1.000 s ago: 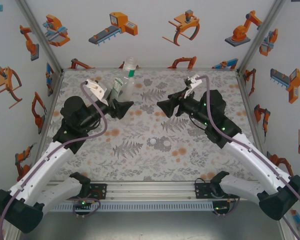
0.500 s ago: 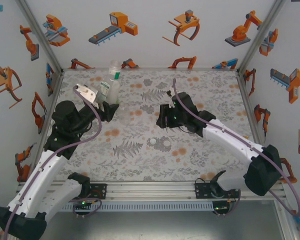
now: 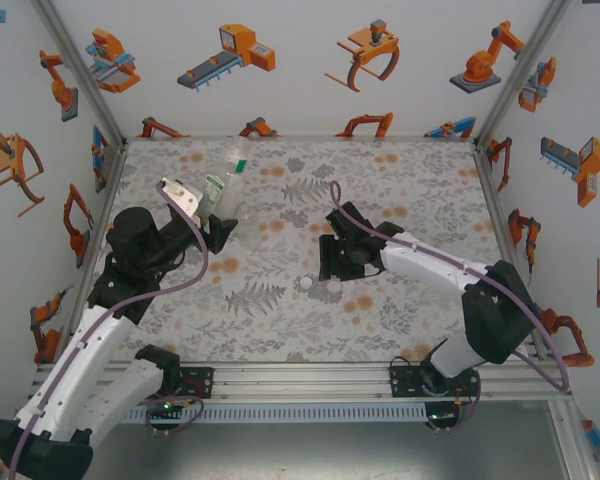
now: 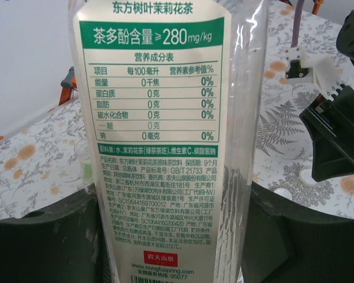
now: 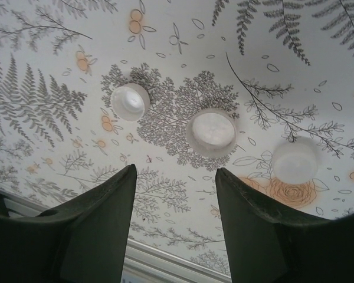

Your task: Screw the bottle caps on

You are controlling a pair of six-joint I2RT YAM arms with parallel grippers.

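Glossy clear plastic bottle (image 4: pixel 159 147), matt white plastic caps (image 5: pixel 211 131), smooth printed tabletop (image 3: pixel 430 190).

The table (image 3: pixel 400 180) is covered with a grey fern and orange flower print. Three white bottle caps (image 5: pixel 212 131) lie apart in a row near its middle.

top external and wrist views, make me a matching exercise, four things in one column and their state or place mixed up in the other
Things:
1. bottle
2. bottle caps
3. left end effector
4. right end effector

States or places:
a. lying loose on the table
b. open and empty, above the bottle caps
c. carries a green-and-white printed label
d. shut on the bottle

Pairs: 1-c, 2-a, 3-d, 4-b
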